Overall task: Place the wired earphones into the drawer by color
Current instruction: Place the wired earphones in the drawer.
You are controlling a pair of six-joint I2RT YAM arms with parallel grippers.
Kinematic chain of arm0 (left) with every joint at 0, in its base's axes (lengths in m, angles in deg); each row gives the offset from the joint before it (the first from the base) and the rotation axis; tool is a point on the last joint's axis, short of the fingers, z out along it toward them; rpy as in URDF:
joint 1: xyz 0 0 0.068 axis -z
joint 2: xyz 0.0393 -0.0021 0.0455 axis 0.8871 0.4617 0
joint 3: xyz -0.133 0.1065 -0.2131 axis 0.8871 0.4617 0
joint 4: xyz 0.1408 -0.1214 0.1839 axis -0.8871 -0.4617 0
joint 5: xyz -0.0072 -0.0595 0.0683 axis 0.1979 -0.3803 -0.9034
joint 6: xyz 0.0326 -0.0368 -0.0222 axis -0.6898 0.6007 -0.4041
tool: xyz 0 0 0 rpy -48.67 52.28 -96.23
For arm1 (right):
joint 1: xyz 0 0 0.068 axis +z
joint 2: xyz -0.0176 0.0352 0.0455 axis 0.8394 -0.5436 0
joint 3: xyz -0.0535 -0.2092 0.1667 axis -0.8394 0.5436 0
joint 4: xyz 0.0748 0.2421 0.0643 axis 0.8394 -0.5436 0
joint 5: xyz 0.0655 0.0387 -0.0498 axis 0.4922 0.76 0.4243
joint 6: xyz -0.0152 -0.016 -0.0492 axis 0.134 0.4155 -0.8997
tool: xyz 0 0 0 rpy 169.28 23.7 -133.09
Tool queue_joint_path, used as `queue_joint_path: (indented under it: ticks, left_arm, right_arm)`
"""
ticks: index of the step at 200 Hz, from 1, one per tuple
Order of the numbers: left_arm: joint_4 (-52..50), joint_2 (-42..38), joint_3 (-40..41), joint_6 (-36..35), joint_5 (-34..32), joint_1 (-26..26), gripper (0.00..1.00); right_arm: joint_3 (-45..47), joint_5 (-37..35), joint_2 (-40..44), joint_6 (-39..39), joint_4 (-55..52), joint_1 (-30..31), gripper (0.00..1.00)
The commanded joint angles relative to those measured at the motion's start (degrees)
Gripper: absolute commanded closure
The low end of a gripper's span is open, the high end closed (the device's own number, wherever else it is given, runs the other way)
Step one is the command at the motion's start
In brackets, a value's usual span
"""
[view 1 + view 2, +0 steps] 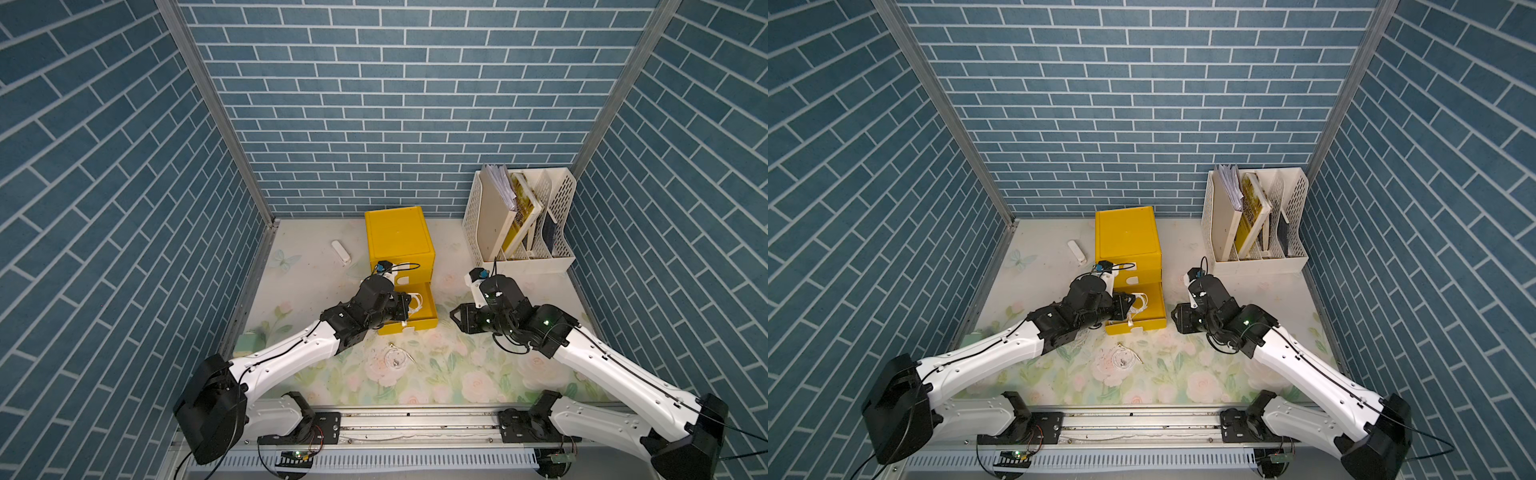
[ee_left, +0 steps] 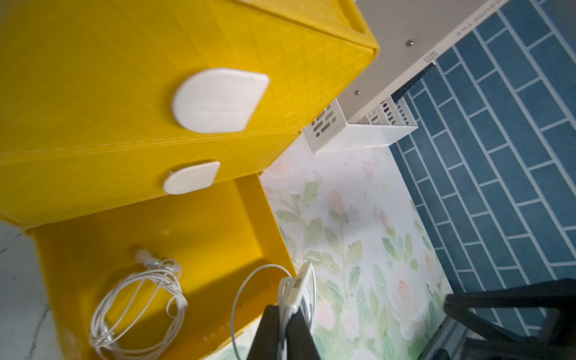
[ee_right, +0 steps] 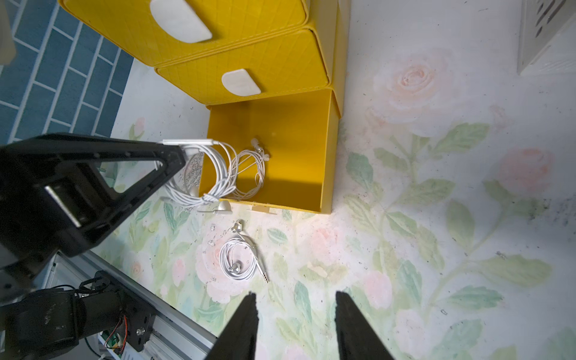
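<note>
Overhead, in both top views, the left gripper (image 1: 408, 306) (image 1: 1128, 305) hangs over the open bottom drawer (image 1: 430, 309) of the yellow cabinet (image 1: 397, 232), clamped on white earphones (image 1: 417, 302). The right gripper (image 1: 454, 317) hovers beside the drawer, jaws partly apart and empty. A loose white coil (image 1: 395, 358) lies on the surface (image 1: 457, 374) in front.

From the left wrist, the pinched earphones (image 2: 296, 286) loop across the drawer's rim, and another white coil (image 2: 137, 305) lies inside.

From the right wrist, the held loops (image 3: 215, 174) dangle at the drawer's front corner.

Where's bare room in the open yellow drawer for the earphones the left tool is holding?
The drawer floor is bare between the coil already inside and the wall on the right arm's side. Crowded by the left tool, where the held coil hangs.
</note>
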Motion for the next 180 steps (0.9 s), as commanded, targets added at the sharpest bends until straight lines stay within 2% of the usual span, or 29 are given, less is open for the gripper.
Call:
queue_joint_path:
  ticks: [1,88,150,180]
  left_arm:
    - [0.22,-0.62,0.56,-2.12,-1.13,-2.06,0.88]
    - [5.05,4.26,2.42,-4.33,0.58,-5.78,0.87]
    - [9.33,9.01,3.1,-5.58,1.07,-6.54,0.86]
    - [11.56,12.06,3.9,-5.15,1.77,-6.53,0.82]
  right_arm:
    - [0.58,-0.62,0.66,-0.96,-0.32,-0.3,0.56]
    - [3.62,0.33,0.84,-1.04,1.21,-0.38,0.56]
    - [6.84,1.6,0.49,-0.63,3.5,-0.49,0.56]
    - [9.43,1.08,1.83,0.88,3.91,-0.47,0.56]
